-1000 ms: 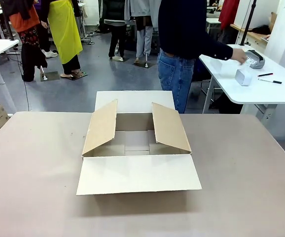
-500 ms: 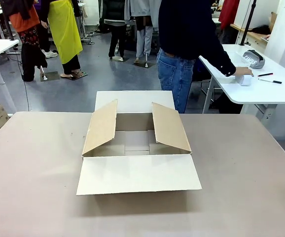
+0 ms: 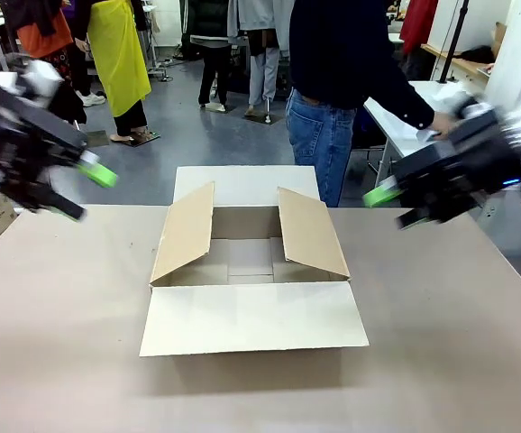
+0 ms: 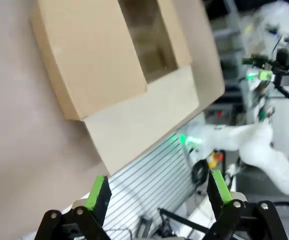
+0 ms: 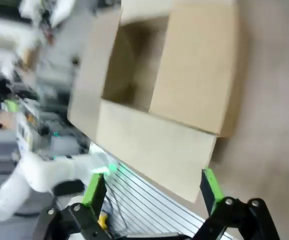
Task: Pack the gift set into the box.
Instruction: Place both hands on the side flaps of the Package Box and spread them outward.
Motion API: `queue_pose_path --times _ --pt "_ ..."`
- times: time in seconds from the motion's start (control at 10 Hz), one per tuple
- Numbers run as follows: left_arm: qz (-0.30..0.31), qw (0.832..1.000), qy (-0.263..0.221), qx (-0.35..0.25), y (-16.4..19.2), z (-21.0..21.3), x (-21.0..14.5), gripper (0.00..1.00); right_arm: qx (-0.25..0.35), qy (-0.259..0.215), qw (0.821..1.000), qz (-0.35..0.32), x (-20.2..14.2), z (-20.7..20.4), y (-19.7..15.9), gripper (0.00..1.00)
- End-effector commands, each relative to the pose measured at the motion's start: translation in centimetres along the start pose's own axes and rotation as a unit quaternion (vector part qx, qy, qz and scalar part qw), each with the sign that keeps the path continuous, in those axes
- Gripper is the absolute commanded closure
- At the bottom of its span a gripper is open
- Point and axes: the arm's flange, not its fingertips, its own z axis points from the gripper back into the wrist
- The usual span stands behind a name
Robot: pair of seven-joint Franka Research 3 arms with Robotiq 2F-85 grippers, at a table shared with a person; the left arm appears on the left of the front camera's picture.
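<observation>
I find the left gripper [image 3: 84, 191] and right gripper [image 3: 394, 206] spread wide and empty, flanking the large brown corrugated cardboard box [image 3: 251, 316] at frame centre, whose inward-leaning side flaps [image 3: 185, 233] could, in my judgement, snag anything lowered in.

Brown cardboard box [image 3: 247, 262] open on table [image 3: 441, 343], side flaps raised, far flap seemingly flat

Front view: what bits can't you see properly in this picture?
- Front view: the white side table under the person's hand is mostly covered by the blurred right gripper, jaws open; what lies there cannot be told.
- Front view: raised side flaps of the large brown corrugated cardboard box hide its floor's edges.
- Right wrist view: the background is too blurred to read.
</observation>
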Motion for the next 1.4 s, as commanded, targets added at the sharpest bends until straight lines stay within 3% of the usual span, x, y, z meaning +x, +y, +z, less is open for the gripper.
queue_pose_path --times 0.0,0.1,0.2,0.3,0.5,0.6,0.7,0.9,1.0,1.1,1.3 --pt "0.002 0.999 0.052 -0.005 2.1 0.0 2.2 0.00 -0.075 0.043 0.995 0.047 1.5 -2.1 -0.9 0.00" --pt "0.000 1.000 0.000 0.000 0.0 0.0 0.0 0.00 0.000 0.000 1.000 0.000 0.0 0.0 0.0 0.00" --pt "0.000 1.000 0.000 0.000 0.0 0.0 0.0 0.00 0.000 0.000 1.000 0.000 0.0 0.0 0.0 0.00" --pt "-0.006 0.999 0.038 0.004 -0.3 -2.8 1.5 0.00 -0.037 0.040 0.998 0.037 0.0 -3.8 1.6 0.00" --pt "0.042 0.994 0.021 0.103 -3.3 -7.3 4.0 0.00 -0.038 -0.028 0.999 -0.004 2.7 -6.9 3.1 0.00" --pt "0.045 0.987 0.033 0.149 -4.6 -9.1 5.0 0.00 -0.045 -0.030 0.998 -0.017 3.5 -7.8 3.1 0.00" --pt "0.045 0.979 0.037 0.195 -5.8 -11.1 6.0 0.00 -0.032 0.005 0.999 0.024 1.1 -4.3 1.9 0.00" --pt "0.057 0.953 0.011 0.299 -8.3 -15.4 8.2 0.00 -0.032 0.005 0.999 0.024 1.1 -4.3 1.9 0.00" --pt "0.026 0.982 0.016 0.189 -6.3 -12.7 4.9 0.00 -0.032 0.005 0.999 0.024 1.1 -4.3 1.9 0.00" --pt "0.026 0.982 0.016 0.189 -6.3 -12.7 4.9 0.00 -0.032 0.005 0.999 0.024 1.1 -4.3 1.9 0.00" --pt "0.049 0.961 -0.006 0.273 -8.0 -16.1 7.2 0.00 -0.032 0.005 0.999 0.024 1.1 -4.3 1.9 0.00"
